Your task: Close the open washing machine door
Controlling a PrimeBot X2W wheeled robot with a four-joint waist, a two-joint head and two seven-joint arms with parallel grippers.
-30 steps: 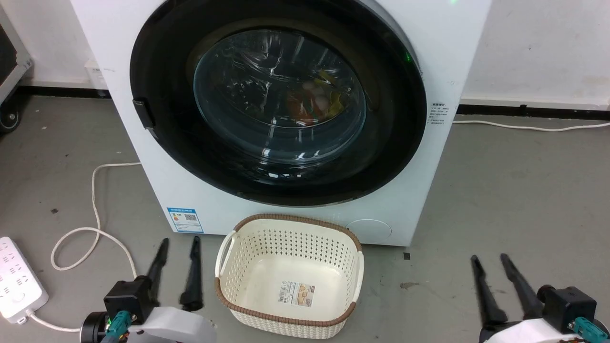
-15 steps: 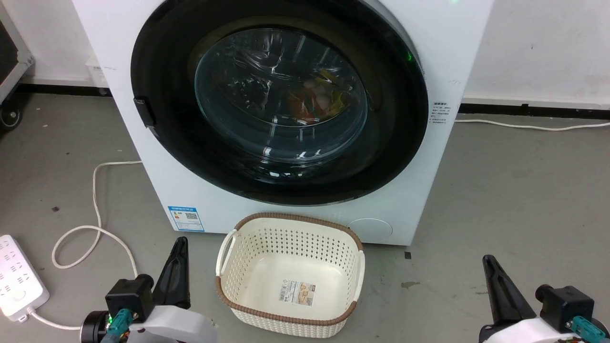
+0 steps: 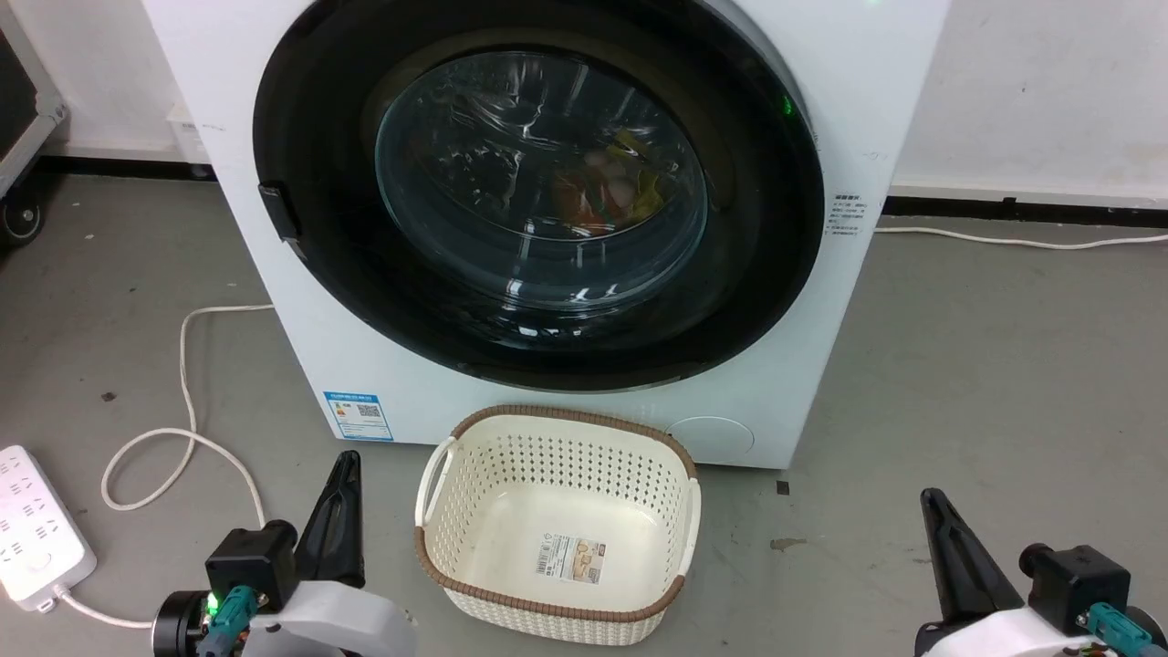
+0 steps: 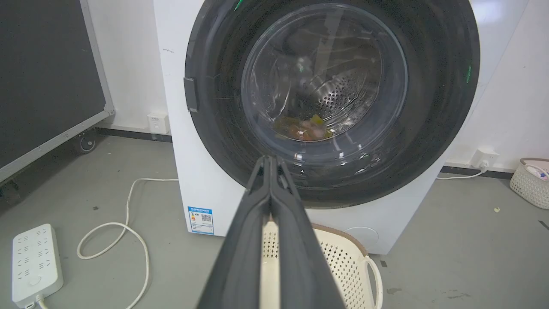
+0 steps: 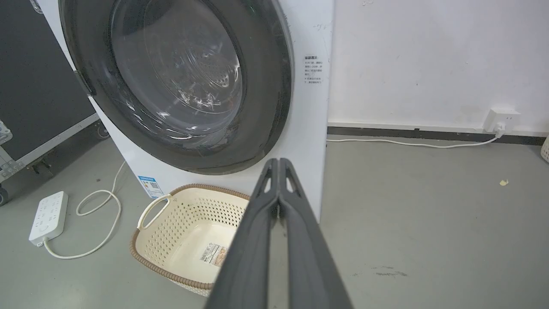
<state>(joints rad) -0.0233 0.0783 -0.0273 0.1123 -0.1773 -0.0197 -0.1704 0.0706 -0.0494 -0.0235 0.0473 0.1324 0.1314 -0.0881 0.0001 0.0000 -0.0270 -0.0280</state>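
1. Washing machine door (image 3: 538,196): sits flat against the front of the white washing machine (image 3: 794,383) and takes up the upper middle of the head view. Shows a wide glossy black rim around a bulging clear window. No telling from here whether latched.
2. Small black block (image 3: 278,212): juts from the rim's left edge.
3. Orange and yellow items (image 3: 607,187): lie behind the glass, low in the drum, blurred by reflections.
4. Cream basket (image 3: 547,456) with a brown woven rim: stands on the grey floor (image 3: 985,365) just in front of the machine, below the door. Holds a printed label (image 3: 568,558) flat on its bottom.
5. Left gripper (image 3: 346,461): hangs low just left of the basket, pointing up toward the machine. Fingers pressed together, nothing between them — well apart from the door.
6. Right gripper (image 3: 929,497): hangs low well to the right of the basket, over bare floor. Fingers likewise pressed together on nothing, clear of the door.
7. White power strip (image 3: 36,525): lies on the floor at the far left.
8. White cable (image 3: 187,383): loops across the floor between the strip and the machine's left side.
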